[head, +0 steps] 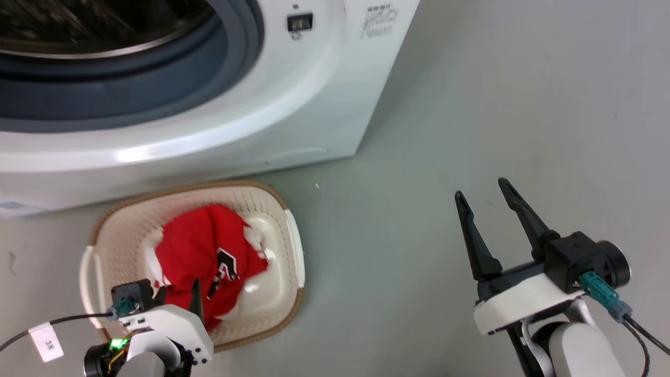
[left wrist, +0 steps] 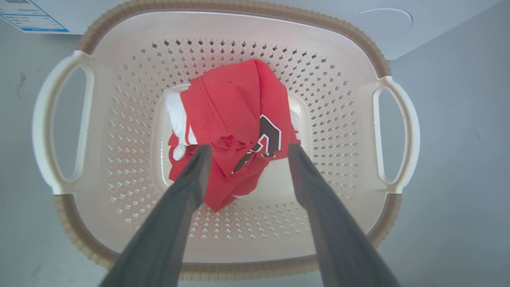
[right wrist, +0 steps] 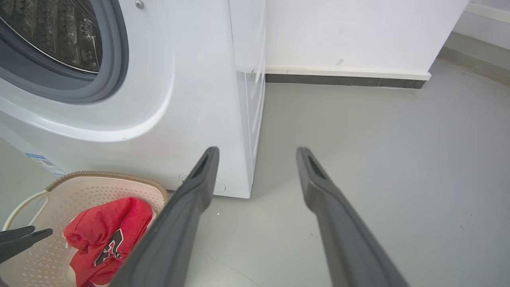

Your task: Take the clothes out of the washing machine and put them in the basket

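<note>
Right claw [head: 480, 187] long, dark — white shell [head: 515, 306], teal plug [head: 594, 286], black cable [head: 643, 337].

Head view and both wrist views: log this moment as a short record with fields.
red jersey: crumpled in the basket, black number showing
basket: on the floor, in front of the washing machine
washing machine: opening uncovered, steel drum visible
left pincer: open, above the jersey, holding nothing
right pincer: open, empty, over the floor to the basket's right

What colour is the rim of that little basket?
Brown rim on a cream basket; clearest in the left wrist view.
</note>
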Tool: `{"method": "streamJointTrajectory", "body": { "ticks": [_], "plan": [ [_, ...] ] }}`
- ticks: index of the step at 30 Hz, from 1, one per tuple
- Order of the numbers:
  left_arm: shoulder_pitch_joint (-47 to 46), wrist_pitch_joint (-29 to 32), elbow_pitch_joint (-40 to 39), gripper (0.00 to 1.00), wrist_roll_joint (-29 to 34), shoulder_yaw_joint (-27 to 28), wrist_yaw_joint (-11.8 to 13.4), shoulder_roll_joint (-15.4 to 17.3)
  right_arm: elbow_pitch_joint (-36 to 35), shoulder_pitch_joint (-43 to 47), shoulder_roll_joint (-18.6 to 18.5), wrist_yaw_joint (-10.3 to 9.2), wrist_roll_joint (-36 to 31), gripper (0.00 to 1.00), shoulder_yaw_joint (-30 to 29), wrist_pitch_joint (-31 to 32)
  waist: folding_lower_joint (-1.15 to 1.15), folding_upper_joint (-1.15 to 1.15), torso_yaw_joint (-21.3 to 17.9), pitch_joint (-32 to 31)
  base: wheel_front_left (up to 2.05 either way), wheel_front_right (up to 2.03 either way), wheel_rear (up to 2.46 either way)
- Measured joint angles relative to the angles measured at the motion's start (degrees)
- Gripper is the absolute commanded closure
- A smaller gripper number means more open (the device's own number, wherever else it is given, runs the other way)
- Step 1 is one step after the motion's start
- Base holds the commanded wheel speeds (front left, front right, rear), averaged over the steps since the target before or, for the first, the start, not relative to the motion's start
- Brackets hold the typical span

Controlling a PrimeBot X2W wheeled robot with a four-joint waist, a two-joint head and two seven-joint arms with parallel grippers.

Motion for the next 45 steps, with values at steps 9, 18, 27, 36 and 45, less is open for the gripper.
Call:
{"method": "streamJointTrajectory", "body": {
  "ticks": [9,18,27,36,45],
  "plan": [
    [7.9,0.0,-12.5,0.0,1.6,1.4,0.5,-3.1,0.2,4.2,0.0,-0.01,-0.8,0.0,-2.7,2.2,-0.01,0.0,3.8,-11.2,0.0,0.0,0.0],
    [13.6,0.0,-29.7,0.0,4.8,0.8,0.8,-4.8,-0.1,8.0,0.0,-0.01,-1.1,0.0,-4.5,3.6,-0.01,0.0,8.2,-19.7,0.0,0.0,0.0],
    [18.4,0.0,-45.4,0.0,8.1,-2.4,1.5,-5.0,-0.3,11.8,0.0,0.0,-1.1,0.0,-6.6,4.7,-0.01,0.0,10.8,-26.6,0.0,0.0,0.0],
    [23.9,0.0,-51.2,0.0,9.1,-4.2,1.5,-5.0,-1.5,14.2,0.0,-0.01,-0.9,0.0,-7.0,5.2,-0.01,0.0,11.7,-30.0,0.0,0.0,0.0],
    [26.9,1.9,-54.1,0.0,9.1,-5.2,1.7,-4.8,-2.1,16.1,0.0,-0.01,-0.5,0.0,-7.0,5.6,0.0,0.0,11.9,-31.1,0.0,0.0,0.0]
  ]
}}
